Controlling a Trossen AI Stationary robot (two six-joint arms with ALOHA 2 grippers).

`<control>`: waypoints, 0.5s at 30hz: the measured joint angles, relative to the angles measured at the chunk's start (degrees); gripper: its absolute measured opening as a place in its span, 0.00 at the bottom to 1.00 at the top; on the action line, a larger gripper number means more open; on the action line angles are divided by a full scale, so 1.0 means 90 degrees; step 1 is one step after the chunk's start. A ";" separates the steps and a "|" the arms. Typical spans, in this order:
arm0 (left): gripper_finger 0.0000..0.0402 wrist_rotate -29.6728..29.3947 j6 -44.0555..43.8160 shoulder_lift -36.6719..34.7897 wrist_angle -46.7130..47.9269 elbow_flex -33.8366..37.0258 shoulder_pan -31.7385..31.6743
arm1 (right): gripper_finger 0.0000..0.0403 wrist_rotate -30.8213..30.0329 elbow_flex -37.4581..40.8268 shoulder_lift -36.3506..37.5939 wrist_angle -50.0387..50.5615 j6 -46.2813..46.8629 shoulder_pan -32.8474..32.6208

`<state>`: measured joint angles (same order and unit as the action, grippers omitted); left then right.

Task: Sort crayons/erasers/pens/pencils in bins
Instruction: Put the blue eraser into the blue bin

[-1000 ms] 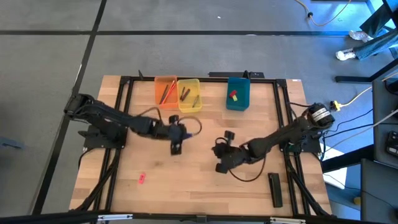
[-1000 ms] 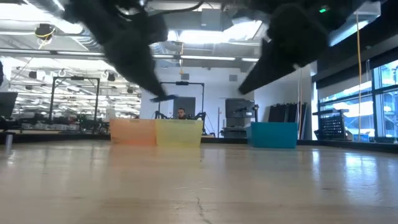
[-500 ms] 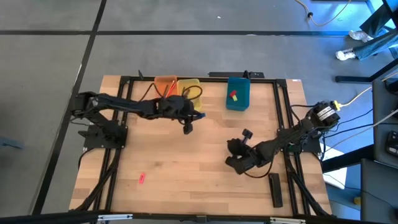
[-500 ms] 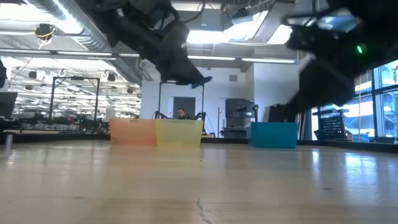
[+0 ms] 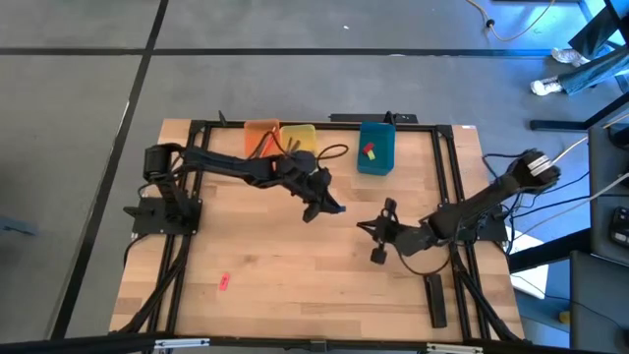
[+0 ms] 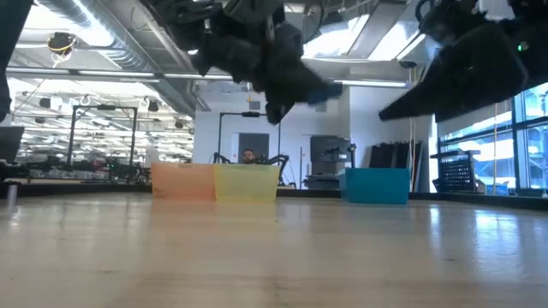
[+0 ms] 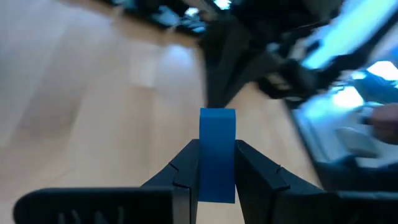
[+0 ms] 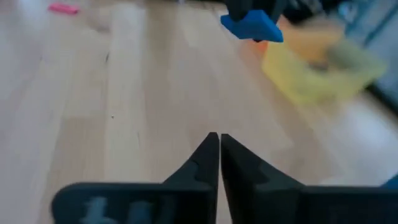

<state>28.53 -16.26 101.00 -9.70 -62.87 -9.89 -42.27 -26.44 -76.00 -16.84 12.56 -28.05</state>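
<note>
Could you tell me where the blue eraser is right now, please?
The blue eraser is clamped in the left gripper, held above mid-table in the high view, just in front of the teal bin.

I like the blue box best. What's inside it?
Inside the blue box, the view from above shows a red eraser and a small yellow-green piece beside it. From table height the box's wall hides them. Whether anything lies beneath them cannot be seen.

The eraser (image 7: 217,154) between the dark fingers (image 7: 181,175) was blue; the bins were orange (image 5: 258,138), yellow (image 5: 301,136) and teal-blue (image 5: 376,146); a pink eraser (image 5: 223,282) lay on pale wood table (image 5: 275,256), near a black bar (image 5: 434,300)
</note>
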 joint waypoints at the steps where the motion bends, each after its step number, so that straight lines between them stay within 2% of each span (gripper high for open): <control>1: 0.18 0.0175 -0.0016 -0.0002 -0.0023 -0.0055 0.0000 | 0.07 0.0038 0.0000 0.0115 -0.0039 -0.0368 0.0000; 3: 0.18 0.0402 -0.0025 -0.0028 -0.0013 -0.0088 0.0000 | 0.11 0.0171 -0.0006 0.0259 -0.0243 -0.1120 0.0001; 7: 0.18 0.0831 -0.0288 -0.0049 -0.0003 -0.0105 -0.0023 | 0.22 0.0166 -0.0010 0.0511 -0.0604 -0.1951 0.0000; 9: 0.18 0.1040 -0.0349 -0.0049 -0.0001 -0.0105 -0.0022 | 0.29 0.0177 -0.0010 0.0559 -0.0733 -0.2263 0.0000; 15: 0.17 0.1093 -0.0519 -0.0049 -0.0048 -0.0105 0.0092 | 0.46 0.0461 -0.0337 0.0427 -0.0865 -0.2639 0.0203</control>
<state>38.37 -20.93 100.55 -10.13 -63.81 -9.06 -38.12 -29.47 -72.16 -24.63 -11.19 -26.22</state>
